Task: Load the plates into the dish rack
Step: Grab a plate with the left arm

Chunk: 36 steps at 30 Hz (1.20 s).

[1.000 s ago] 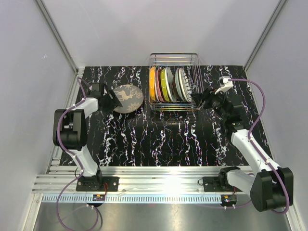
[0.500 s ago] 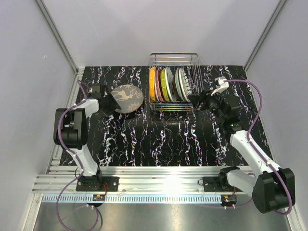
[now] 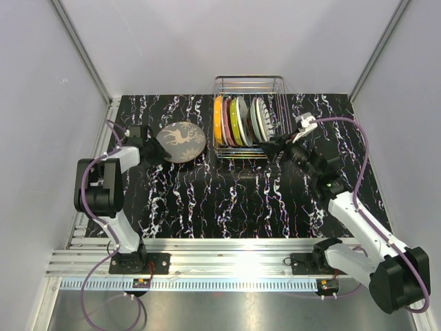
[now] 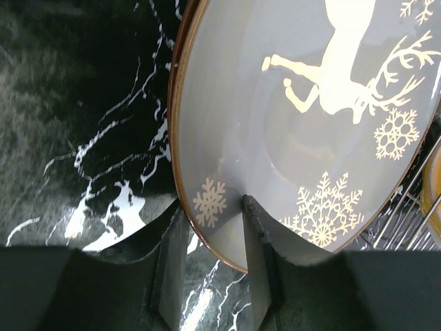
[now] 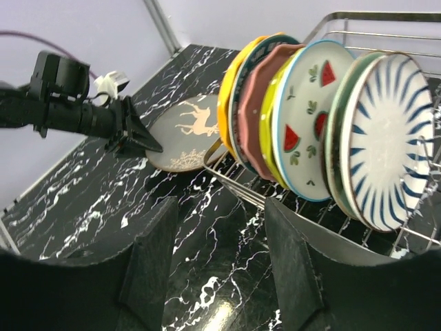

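- Left wrist view: the left gripper straddles the near rim of the deer plate. One finger lies over the glazed face beside a snowflake and the other is tucked under the lip. The gap is narrow, but I cannot tell whether the pads are actually biting.
- Seen from above, the plate is on the black marbled table, just left of the dish rack. It does not touch the wire.
- The right gripper hangs at the rack's front right corner, its jaws apart with nothing between them.
- Seven racked plates stand on edge between the dividers, leaning a little. Bare dividers show past the blue-striped plate at the right end.
- The deer plate looks like glazed ceramic, so I judge it stiff, fairly heavy, brittle and slick where it shines.
- With a pinch at one edge, the rest of the plate hangs out as a lever, so I expect it to want to swivel or slide out of the pads.
- The rim is the only place to hold it, and the pads should sit well in over the raised lip rather than on the very edge.
- It will need turning upright and lowering gently, because a knock against the wire or a neighbouring plate could chip it.
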{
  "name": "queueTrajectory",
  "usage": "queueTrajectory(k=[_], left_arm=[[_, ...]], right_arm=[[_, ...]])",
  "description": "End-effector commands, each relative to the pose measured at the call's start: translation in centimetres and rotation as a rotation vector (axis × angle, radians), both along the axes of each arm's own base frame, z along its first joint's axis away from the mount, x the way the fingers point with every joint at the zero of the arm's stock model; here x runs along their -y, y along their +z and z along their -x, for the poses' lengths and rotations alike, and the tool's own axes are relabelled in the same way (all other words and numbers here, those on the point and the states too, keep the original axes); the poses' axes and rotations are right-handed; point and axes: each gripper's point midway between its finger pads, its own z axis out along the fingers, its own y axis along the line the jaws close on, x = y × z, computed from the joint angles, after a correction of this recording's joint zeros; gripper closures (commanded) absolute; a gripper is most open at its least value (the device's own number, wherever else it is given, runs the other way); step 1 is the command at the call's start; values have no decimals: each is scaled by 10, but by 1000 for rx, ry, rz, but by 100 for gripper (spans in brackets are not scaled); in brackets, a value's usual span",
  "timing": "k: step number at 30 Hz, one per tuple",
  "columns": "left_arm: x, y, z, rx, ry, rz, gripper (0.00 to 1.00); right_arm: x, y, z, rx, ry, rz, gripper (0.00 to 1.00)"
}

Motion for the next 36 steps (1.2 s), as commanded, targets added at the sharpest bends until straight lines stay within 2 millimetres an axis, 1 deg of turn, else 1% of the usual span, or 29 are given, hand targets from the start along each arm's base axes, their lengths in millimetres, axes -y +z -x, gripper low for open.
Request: queueTrajectory(k=[1, 3, 4, 6, 7, 8, 9, 10, 11, 12, 13, 14, 15, 16, 17, 18, 19, 20, 21, 22, 23, 24, 25, 26, 27, 29, 31, 36], left_arm=[[-2, -10, 27, -75, -17, -33, 81], [-3, -5, 28, -69, -15, -38, 83], [-3, -4, 29, -72, -17, -41, 85], [-4, 2, 29, -54, -12, -45, 89], [-5, 4, 29, -50, -7, -46, 90], [-6, 10, 27, -33, -3, -51, 93], [-6, 13, 26, -26, -1, -51, 94], [-7, 17, 23, -15, 4, -55, 95], [-7, 22, 20, -3, 5, -54, 97], [-6, 23, 19, 1, 5, -51, 98], [-6, 26, 18, 6, 13, -45, 99], [-5, 30, 17, 18, 12, -38, 100], [-5, 32, 17, 23, 15, -38, 100], [-5, 34, 16, 27, 18, -34, 100], [-5, 38, 16, 38, 18, -36, 100], [-5, 41, 16, 40, 15, -37, 100], [-7, 48, 16, 45, 19, -45, 100], [-8, 51, 16, 47, 20, -49, 100], [-8, 53, 17, 46, 19, -56, 100], [-9, 60, 14, 63, 21, -61, 100], [-9, 62, 15, 63, 22, -62, 100], [-10, 63, 16, 62, 22, -64, 100], [-9, 67, 14, 69, 22, -62, 100], [-10, 67, 15, 66, 23, -63, 100], [-9, 68, 15, 66, 22, -57, 100], [-7, 68, 16, 68, 16, -51, 100], [-6, 67, 17, 67, 15, -46, 100], [-7, 64, 20, 56, 10, -50, 100]], right_arm=[[-16, 25, 11, 106, 57, 31, 40], [-27, 28, 15, 125, 92, 46, 40], [-36, 29, 19, 138, 119, 51, 40], [-46, 37, 17, 166, 137, 45, 40], [-55, 41, 19, 179, 158, 35, 40], [-60, 50, 18, 197, 165, 10, 40], [-68, 53, 12, 194, 177, 1, 40], [-75, 56, 10, 191, 196, -12, 40], [-85, 70, 10, 217, 215, -29, 40], [-95, 62, 2, 198, 228, -20, 40], [-104, 64, 1, 201, 252, -16, 40], [-116, 77, 2, 227, 281, -16, 40], [-127, 67, -5, 207, 296, 4, 40], [-136, 68, -4, 221, 325, 21, 40], [-146, 79, -3, 246, 347, 18, 39], [-155, 71, -9, 234, 359, 28, 39], [-161, 83, -11, 260, 372, 11, 38], [-169, 74, -18, 244, 383, 15, 38], [-172, 76, -22, 249, 387, 11, 38], [-175, 79, -26, 251, 386, 2, 38], [-180, 91, -29, 273, 389, -7, 38], [-184, 85, -37, 263, 389, 0, 38], [-188, 88, -39, 268, 394, -8, 38], [-190, 97, -40, 290, 398, -19, 38], [-197, 91, -41, 282, 423, -17, 38], [-205, 96, -42, 290, 439, -29, 38], [-213, 98, -33, 303, 482, -28, 38], [-216, 95, -27, 309, 504, -17, 36]])
